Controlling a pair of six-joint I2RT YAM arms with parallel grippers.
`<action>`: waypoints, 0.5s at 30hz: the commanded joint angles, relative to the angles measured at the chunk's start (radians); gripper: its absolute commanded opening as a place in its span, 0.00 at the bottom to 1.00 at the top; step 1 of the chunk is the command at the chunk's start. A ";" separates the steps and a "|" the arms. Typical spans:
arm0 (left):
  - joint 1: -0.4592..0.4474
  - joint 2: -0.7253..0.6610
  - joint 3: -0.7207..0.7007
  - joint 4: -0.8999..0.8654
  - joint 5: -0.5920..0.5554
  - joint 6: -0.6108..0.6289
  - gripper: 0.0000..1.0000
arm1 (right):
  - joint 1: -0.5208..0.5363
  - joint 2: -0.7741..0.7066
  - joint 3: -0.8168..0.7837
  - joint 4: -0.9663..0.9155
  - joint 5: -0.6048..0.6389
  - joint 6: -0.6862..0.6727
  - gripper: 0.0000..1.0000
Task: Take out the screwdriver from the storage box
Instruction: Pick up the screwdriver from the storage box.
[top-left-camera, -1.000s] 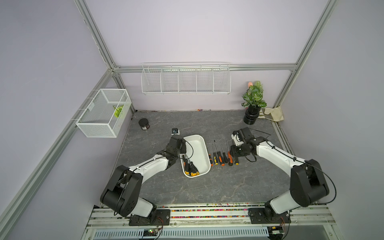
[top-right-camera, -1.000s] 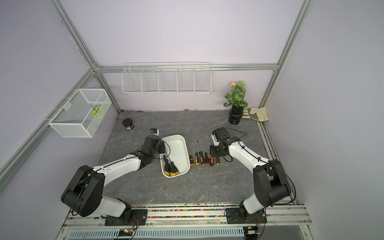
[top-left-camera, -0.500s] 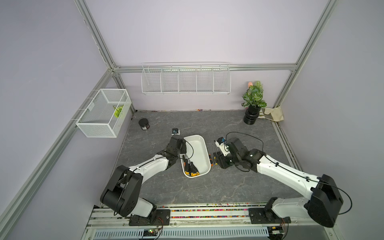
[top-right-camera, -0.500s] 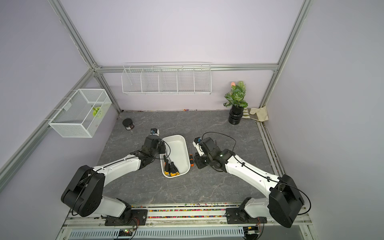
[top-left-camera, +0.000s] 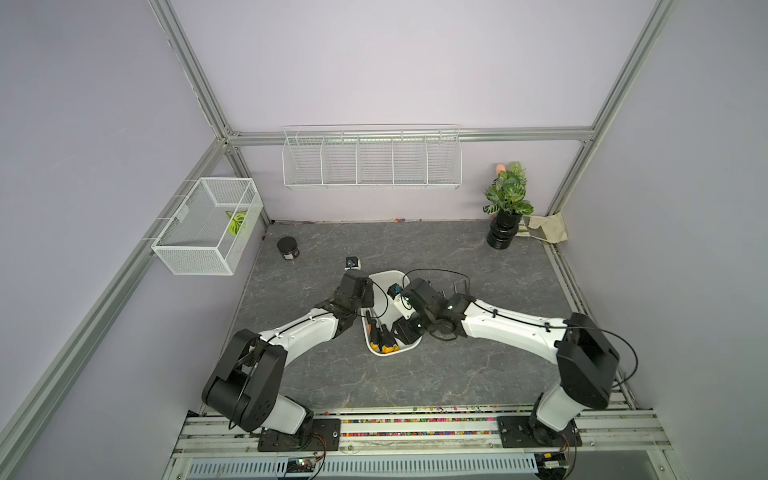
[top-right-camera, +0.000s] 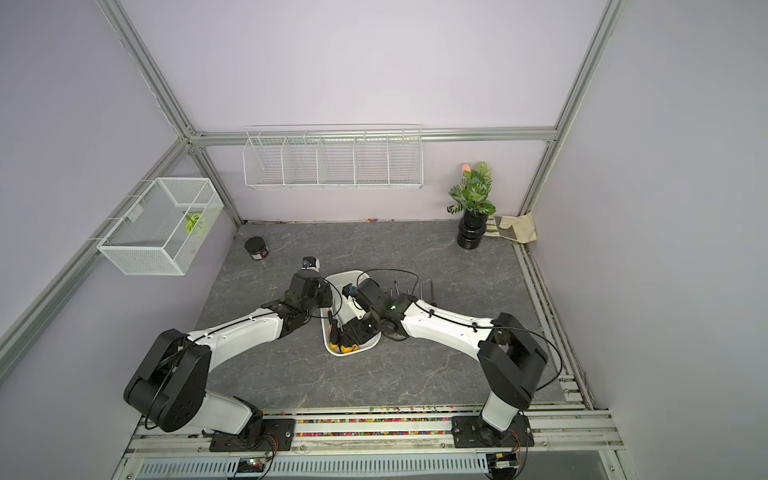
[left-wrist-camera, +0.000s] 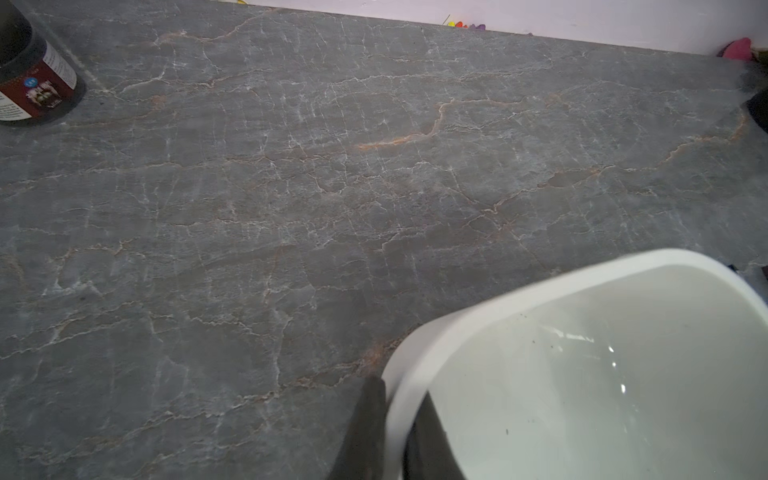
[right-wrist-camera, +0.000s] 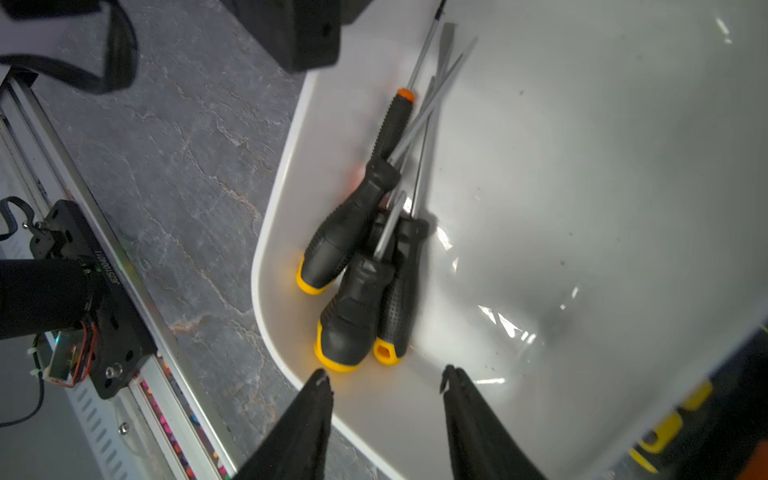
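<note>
The storage box is a shallow white tub in the middle of the grey table. Several screwdrivers with black and yellow handles lie heaped at its near end. My left gripper is shut on the box's left rim, one finger outside the wall and one inside. My right gripper hangs open over the box's near end. Its fingertips sit just short of the yellow handle butts and hold nothing.
More screwdrivers lie in a row on the table right of the box, mostly hidden under my right arm. A black jar stands behind the box, a potted plant at the back right. A wire basket and a wire rack hang on the walls.
My right arm has swung left from the row of screwdrivers to above the box's near end, and its jaws have spread wider. The left arm has stayed on the rim.
</note>
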 joint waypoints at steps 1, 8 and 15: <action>-0.007 0.013 0.020 -0.012 -0.006 -0.002 0.00 | 0.008 0.077 0.056 -0.091 -0.014 -0.001 0.51; -0.007 0.013 0.016 -0.006 -0.006 -0.002 0.00 | 0.012 0.150 0.089 -0.102 -0.011 0.011 0.51; -0.008 0.007 0.012 -0.005 -0.008 0.000 0.00 | 0.012 0.208 0.150 -0.089 -0.072 0.013 0.51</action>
